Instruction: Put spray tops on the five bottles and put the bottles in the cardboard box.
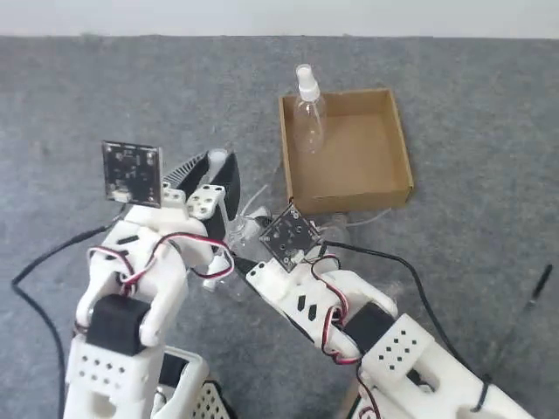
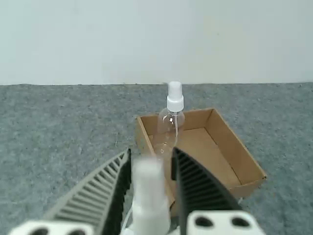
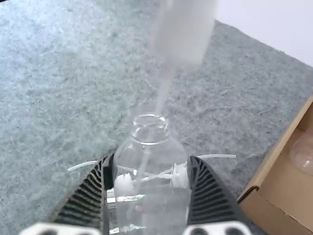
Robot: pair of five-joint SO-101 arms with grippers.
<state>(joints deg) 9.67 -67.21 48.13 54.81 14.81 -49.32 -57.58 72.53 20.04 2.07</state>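
While the right claw (image 3: 150, 169) clamps an open bottle (image 3: 146, 205) steady for capping, the left claw (image 2: 151, 155) grips a spray top (image 2: 146, 196) above, its tube seemingly entering the neck.

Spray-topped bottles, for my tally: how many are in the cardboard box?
1: a clear plastic bottle with white spray top stands in the brown cardboard box, far left corner.

A bottle (image 1: 308, 122) stands in the cardboard box's (image 1: 349, 192) far left corner.

Grey carpet (image 1: 131, 87) with cardboard box (image 1: 349, 194), perhaps bottles (image 1: 339, 227)
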